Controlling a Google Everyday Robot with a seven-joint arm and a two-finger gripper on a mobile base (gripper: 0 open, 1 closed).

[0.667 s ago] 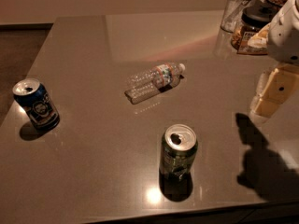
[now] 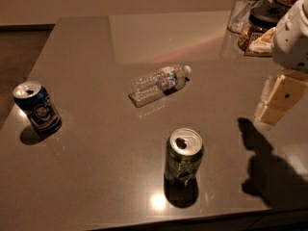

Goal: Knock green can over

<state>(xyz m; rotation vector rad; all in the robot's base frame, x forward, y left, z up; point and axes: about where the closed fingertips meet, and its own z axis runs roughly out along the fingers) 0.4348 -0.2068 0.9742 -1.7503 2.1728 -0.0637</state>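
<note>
Standing upright, the green can (image 2: 184,158) sits on the table (image 2: 86,177), nearer the front edge than the clear bottle (image 2: 160,83) and a little to that bottle's right, says the first observer. Where is the arm?

Right of the bottle and well apart from it, answers the second. The gripper (image 2: 275,100) hangs there, seemingly off the surface to judge by its shadow, and well apart from the can too. Nothing shows in its hold, and it is open.

So the can is not yet touched. What makes a good knock?

Contact high on the can's wall, the second reckons. A low push would likely slide it instead of tipping it. Coming from the bottle's right, the sweep should carry across and slightly toward the bottle, onto bare table, since a can tipped toward the front edge might roll off.

And the blue can (image 2: 37,106)?

Far left of the bottle, out of the path.
</note>
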